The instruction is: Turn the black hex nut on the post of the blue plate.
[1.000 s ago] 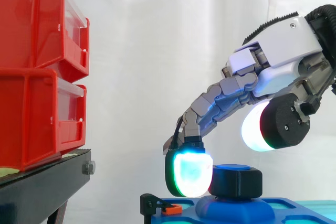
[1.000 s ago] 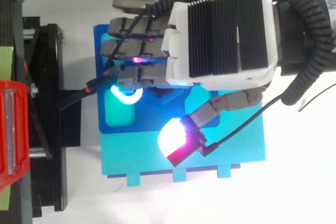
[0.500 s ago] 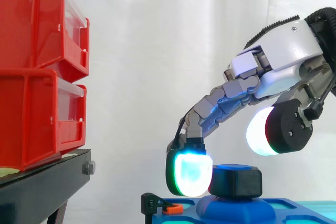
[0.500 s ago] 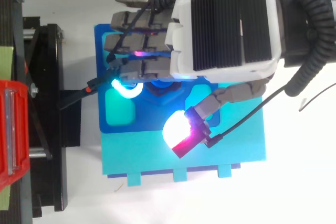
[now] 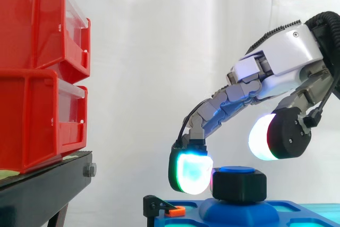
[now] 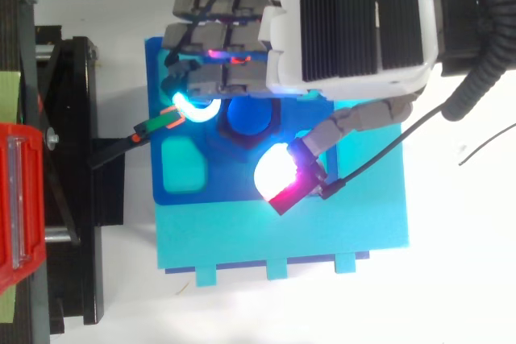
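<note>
The black hex nut [image 5: 239, 184] sits on the blue post [image 6: 248, 116] of the blue plate [image 5: 289, 212], and the post's round blue top shows inside the nut. My hand [image 5: 287, 62] hangs over it with long, relaxed fingers sloping down to the left. A cyan-glowing fingertip [image 5: 191, 171] hangs just left of the nut, close to its side; I cannot tell if it touches. The white thumb pad [image 5: 264, 137] floats above and right of the nut, clear of it. In the top view the hand [image 6: 347, 22] covers the plate's far edge. Nothing is held.
Two stacked red bins [image 5: 37, 73] stand on a black stand [image 5: 42, 190] to the left. A small black clamp with an orange piece [image 5: 162, 208] sits at the plate's left edge. A lighter cyan plate [image 6: 282, 235] lies under the blue plate.
The hand has slid toward the upper edge of the top view, uncovering the nut and post top. The thumb pad moved closer over the nut.
</note>
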Controlling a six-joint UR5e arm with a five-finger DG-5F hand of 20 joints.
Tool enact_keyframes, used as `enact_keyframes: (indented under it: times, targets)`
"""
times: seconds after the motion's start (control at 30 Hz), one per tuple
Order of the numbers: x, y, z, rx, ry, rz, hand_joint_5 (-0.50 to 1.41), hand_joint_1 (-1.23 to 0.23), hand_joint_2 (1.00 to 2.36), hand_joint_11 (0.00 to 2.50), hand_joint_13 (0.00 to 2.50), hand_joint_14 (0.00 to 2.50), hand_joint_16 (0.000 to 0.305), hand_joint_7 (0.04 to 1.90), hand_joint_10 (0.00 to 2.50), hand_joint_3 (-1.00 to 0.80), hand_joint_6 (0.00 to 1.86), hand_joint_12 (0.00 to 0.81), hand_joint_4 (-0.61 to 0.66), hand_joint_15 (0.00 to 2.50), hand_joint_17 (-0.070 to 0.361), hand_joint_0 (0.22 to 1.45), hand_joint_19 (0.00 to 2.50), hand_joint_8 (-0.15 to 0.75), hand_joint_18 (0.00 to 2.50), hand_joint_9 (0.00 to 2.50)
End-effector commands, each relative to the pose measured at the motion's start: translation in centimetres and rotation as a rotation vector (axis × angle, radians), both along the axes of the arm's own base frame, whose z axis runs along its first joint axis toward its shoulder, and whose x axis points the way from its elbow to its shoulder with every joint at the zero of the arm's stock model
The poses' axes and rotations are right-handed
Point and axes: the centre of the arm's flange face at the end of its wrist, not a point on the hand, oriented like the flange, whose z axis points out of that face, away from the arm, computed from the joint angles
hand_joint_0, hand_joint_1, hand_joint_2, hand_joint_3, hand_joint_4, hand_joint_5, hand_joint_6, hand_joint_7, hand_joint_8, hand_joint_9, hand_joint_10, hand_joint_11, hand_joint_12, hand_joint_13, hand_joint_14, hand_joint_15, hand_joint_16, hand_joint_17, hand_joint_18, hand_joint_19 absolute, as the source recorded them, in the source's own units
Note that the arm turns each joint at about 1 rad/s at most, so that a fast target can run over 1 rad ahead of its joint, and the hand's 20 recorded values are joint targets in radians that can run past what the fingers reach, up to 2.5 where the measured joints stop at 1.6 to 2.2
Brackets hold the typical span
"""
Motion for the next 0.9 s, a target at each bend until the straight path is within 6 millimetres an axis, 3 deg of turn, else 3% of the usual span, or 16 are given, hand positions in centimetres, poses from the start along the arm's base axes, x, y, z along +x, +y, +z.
enact_keyframes:
  times: [0.0, 0.4, 0.87]
  targets:
    - [-0.1, -0.5, 0.1, 0.000, 0.000, 0.003, -0.20, -0.34, 1.00, 0.03, 0.04, 0.00, 0.051, 0.83, 0.00, -0.50, 0.50, 0.333, 0.17, 0.06, 0.115, 0.47, 0.16, 0.206, 0.00, 0.25]
    - [-0.7, -2.1, 0.0, 0.010, 0.013, 0.006, -0.20, -0.34, 1.00, 0.02, 0.04, 0.00, 0.051, 0.82, 0.00, -0.50, 0.50, 0.335, 0.17, 0.06, 0.116, 0.47, 0.17, 0.208, 0.00, 0.25]
    - [-0.8, -2.6, 0.8, 0.014, 0.015, 0.008, -0.20, -0.34, 1.00, 0.02, 0.04, 0.00, 0.051, 0.83, 0.00, -0.50, 0.50, 0.335, 0.17, 0.06, 0.115, 0.47, 0.16, 0.208, 0.00, 0.25]
